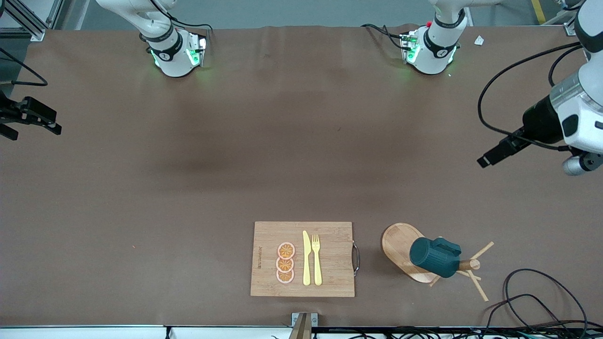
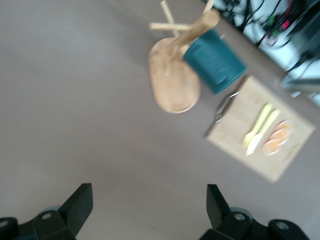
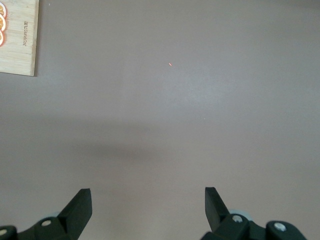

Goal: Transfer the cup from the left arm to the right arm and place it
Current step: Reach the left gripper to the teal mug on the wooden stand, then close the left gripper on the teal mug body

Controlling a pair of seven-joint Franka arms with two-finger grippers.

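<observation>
The dark teal ribbed cup (image 1: pixel 431 256) hangs tilted on a peg of a wooden mug tree (image 1: pixel 398 242), near the table's front edge toward the left arm's end. The left wrist view shows the same cup (image 2: pixel 214 60) beside the tree's oval base (image 2: pixel 172 87). My left gripper (image 1: pixel 485 160) hovers open and empty over bare table at the left arm's end, well away from the cup; its fingers frame only tabletop (image 2: pixel 149 192). My right gripper (image 1: pixel 35 125) is open and empty over bare table at the right arm's end (image 3: pixel 148 195).
A bamboo cutting board (image 1: pixel 268 263) lies beside the mug tree, carrying a yellow knife (image 1: pixel 306 258), a yellow fork (image 1: pixel 316 259) and three orange slices (image 1: pixel 285 262). Black cables (image 1: pixel 532 296) loop near the table's front corner at the left arm's end. The board's corner (image 3: pixel 17 45) shows in the right wrist view.
</observation>
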